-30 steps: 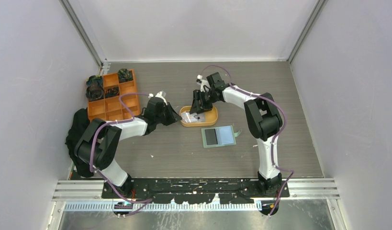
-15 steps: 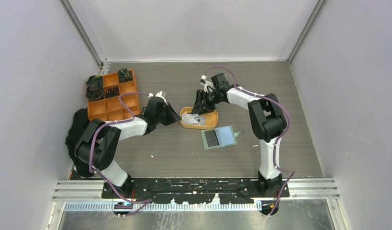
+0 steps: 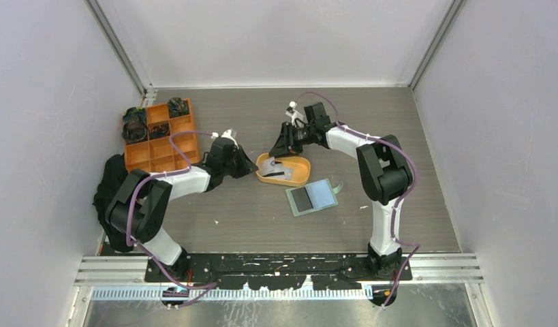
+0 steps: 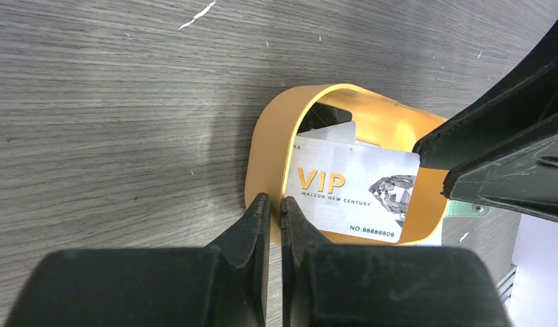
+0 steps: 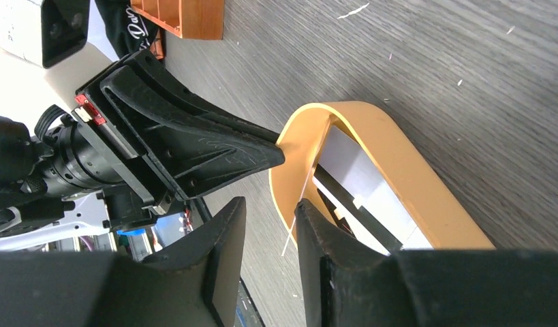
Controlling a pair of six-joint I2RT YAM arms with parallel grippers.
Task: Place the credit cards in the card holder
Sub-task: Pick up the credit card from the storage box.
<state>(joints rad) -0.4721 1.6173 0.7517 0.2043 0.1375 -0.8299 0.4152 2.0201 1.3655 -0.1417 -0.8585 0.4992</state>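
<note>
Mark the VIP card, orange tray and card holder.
VIP card (image 4: 354, 195), left wrist view, on its printed face.
orange tray (image 4: 265, 160), left wrist view, on its curved outer wall.
card holder (image 3: 311, 197), top view, middle of its open inside.

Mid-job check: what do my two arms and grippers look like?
Both the left arm and right arm alternate white and black segments, each trailed by a thin purple cable. The left gripper and right gripper are black with two wedge-shaped fingers; a small red tag sits on the left one.

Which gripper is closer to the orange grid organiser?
Left. The left gripper is right of the grid organiser, shut on the oval tray's end rim; the right gripper hangs farther right, over that tray.
</note>
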